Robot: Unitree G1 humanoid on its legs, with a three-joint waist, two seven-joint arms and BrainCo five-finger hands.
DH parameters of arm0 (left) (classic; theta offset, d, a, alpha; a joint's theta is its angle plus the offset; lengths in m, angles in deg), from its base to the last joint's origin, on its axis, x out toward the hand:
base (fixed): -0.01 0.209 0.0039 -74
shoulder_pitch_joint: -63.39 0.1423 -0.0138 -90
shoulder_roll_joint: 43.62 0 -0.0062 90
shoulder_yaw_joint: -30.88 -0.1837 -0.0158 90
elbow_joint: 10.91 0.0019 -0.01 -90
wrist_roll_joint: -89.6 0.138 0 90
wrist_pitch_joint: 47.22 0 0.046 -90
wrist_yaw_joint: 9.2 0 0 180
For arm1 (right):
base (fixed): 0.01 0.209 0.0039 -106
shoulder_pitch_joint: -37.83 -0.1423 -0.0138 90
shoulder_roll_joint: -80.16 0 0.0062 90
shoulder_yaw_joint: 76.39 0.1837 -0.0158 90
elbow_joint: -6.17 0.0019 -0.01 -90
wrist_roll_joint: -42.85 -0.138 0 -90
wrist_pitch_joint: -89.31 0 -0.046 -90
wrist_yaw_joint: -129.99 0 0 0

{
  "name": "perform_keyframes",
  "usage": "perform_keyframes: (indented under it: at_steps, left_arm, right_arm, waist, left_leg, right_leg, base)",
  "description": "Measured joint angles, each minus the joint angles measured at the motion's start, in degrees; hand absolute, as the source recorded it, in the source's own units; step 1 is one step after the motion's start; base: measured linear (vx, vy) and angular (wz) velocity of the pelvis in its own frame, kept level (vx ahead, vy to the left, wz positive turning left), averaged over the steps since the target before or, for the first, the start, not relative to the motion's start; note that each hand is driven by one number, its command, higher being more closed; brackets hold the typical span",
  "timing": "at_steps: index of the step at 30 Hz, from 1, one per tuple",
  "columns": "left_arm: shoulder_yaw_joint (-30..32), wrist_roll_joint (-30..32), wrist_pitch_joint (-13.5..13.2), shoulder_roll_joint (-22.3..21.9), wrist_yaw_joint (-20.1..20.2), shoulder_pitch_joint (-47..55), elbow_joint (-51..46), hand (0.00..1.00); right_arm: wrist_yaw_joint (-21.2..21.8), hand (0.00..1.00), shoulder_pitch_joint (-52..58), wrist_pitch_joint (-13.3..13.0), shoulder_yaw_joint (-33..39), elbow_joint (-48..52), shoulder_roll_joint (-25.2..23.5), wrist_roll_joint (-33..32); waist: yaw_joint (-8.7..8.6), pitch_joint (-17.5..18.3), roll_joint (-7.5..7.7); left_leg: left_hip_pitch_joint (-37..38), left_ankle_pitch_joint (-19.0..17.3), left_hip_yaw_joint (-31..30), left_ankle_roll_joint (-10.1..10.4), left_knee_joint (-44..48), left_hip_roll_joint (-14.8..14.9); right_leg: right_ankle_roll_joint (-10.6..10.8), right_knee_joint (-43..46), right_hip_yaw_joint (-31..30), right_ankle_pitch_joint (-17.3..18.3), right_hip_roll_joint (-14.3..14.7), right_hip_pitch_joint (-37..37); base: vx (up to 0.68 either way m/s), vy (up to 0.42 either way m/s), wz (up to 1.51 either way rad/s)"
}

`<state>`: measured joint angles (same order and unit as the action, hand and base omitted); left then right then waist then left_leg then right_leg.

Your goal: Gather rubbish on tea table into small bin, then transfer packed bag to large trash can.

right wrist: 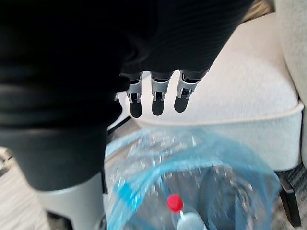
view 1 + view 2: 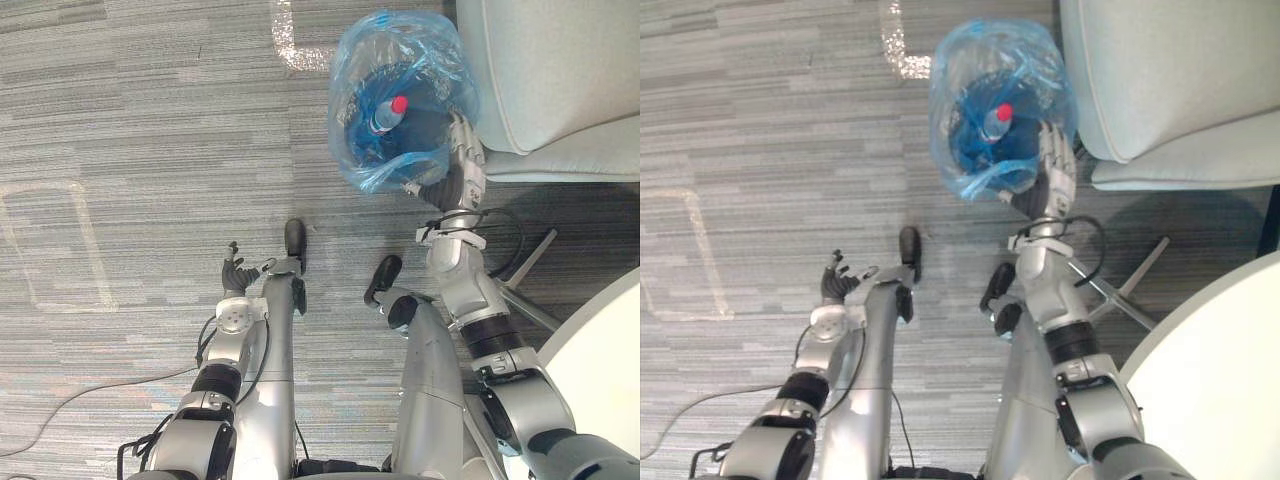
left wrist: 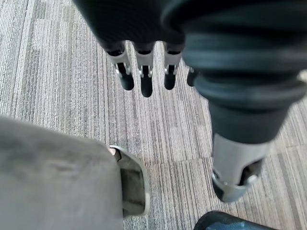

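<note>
The translucent blue plastic bag [image 2: 365, 170] lines the small dark bin [image 2: 432, 130] on the grey striped carpet [image 2: 150, 120], just beside the pale upholstered chair [image 2: 540, 70]. 1 clear plastic bottle with a red cap [image 2: 392, 112] stands inside it. The right hand [image 2: 462, 150] is at the bag's chair-side rim, its fingers [image 1: 155, 101] straight and holding nothing; I cannot tell whether they touch the film. The main risk is a poor grasp: thin, loose film may slip out if the fingers close on only 1 layer, or tear if they snag it. Lifting from 1 side would probably tilt the bag, so the bottle could roll out, or the bin could rise with the bag and tip over. The chair crowds that side, so the hand may brush the cushion. The left hand [image 2: 233, 272] hangs over the carpet, well apart from the bin, fingers relaxed and empty, so it offers no support. The round white table [image 2: 610, 340] lies near the right arm.
</note>
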<state>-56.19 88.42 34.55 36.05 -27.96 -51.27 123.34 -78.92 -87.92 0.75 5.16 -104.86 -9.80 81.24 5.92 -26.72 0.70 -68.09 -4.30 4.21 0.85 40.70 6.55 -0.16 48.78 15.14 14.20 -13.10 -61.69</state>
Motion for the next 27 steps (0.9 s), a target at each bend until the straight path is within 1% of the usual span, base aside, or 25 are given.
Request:
perform_keyframes:
  at_steps: [3,5,8,10,11,15,22,27]
  left_arm:
    - [0.01,0.02,-0.11,0.06,-0.03,0.0,0.14,0.0]
    - [0.06,0.0,-0.24,0.07,-0.08,-0.04,0.18,0.0]
    - [0.12,0.0,-0.31,0.24,-0.15,-0.38,0.42,0.0]
    - [0.45,-0.07,-0.37,0.33,-0.19,-1.14,0.96,0.0]
    - [0.55,-0.09,-0.38,0.49,-0.26,-1.83,1.34,0.0]
    - [0.6,-0.21,-0.53,0.87,-1.2,-4.0,2.67,0.0]
    - [0.7,-1.4,-1.04,0.9,-1.23,-4.63,3.25,0.0]
    - [0.7,-2.56,-0.96,0.93,-1.21,-5.53,3.73,0.0]
  right_arm:
    - [0.97,0.0,0.39,-0.04,-1.31,-1.22,0.05,1.8]
    - [1.22,0.0,-0.42,-0.13,-1.49,-4.68,0.0,2.18]
    - [1.61,0.0,-2.42,0.54,-1.5,-9.95,-0.02,2.25]
    - [1.92,0.0,-4.01,1.4,-1.5,-13.32,-0.03,2.27]
    - [2.04,0.0,-5.22,1.67,-1.45,-15.23,-0.01,2.27]
    - [2.73,0.0,-9.89,2.98,-1.02,-21.94,-0.1,2.18]
    - [3.51,0.0,-14.06,4.79,0.16,-26.82,-0.49,2.18]
    - [4.15,0.0,-14.96,5.85,1.48,-28.47,-2.52,2.65]
  waist:
    - [-0.14,0.01,0.02]
    - [-0.16,0.12,0.21]
    - [-0.32,0.13,0.23]
    - [-0.4,0.36,0.45]
    - [-0.46,0.41,0.51]
    - [-0.73,0.45,0.59]
    - [-0.76,0.46,0.58]
    - [-0.84,0.46,0.58]
  left_leg:
    - [0.01,0.12,0.01,0.06,-0.27,0.0]
    - [-0.12,0.29,0.09,0.08,-0.67,-0.02]
    - [-0.53,0.53,0.03,0.12,-1.36,-0.02]
    - [-1.48,1.01,0.01,-0.22,-1.54,-0.04]
    - [-2.16,1.3,-0.06,0.09,-1.55,-0.06]
    - [-4.17,1.79,-0.31,0.07,-1.45,-0.11]
    - [-5.1,1.89,-0.59,0.09,-2.0,-0.39]
    - [-6.03,2.59,-0.96,0.34,-2.59,-0.96]
  right_leg:
    - [-0.07,-0.22,0.05,-0.05,0.0,0.0]
    - [-0.15,-0.53,0.09,-0.13,0.01,-0.24]
    - [-0.19,-1.16,0.38,-0.3,0.07,-0.52]
    - [-0.21,-1.29,0.45,-0.34,0.08,-1.49]
    - [-0.22,-1.11,0.51,-0.34,0.09,-2.17]
    - [-0.22,-0.91,0.8,-0.34,0.09,-3.95]
    - [-0.2,-0.72,0.86,-0.27,-0.04,-5.01]
    - [-0.26,-0.2,1.07,-0.2,-0.47,-6.15]
  base:
    - [0.0,0.0,0.0]
    - [0.0,0.0,0.0]
    - [0.0,0.0,0.0]
    - [0.0,0.0,0.0]
    - [0.0,0.0,0.0]
    - [0.0,0.0,0.0]
    - [-0.01,-0.001,0.02]
    - [-0.03,-0.005,0.07]
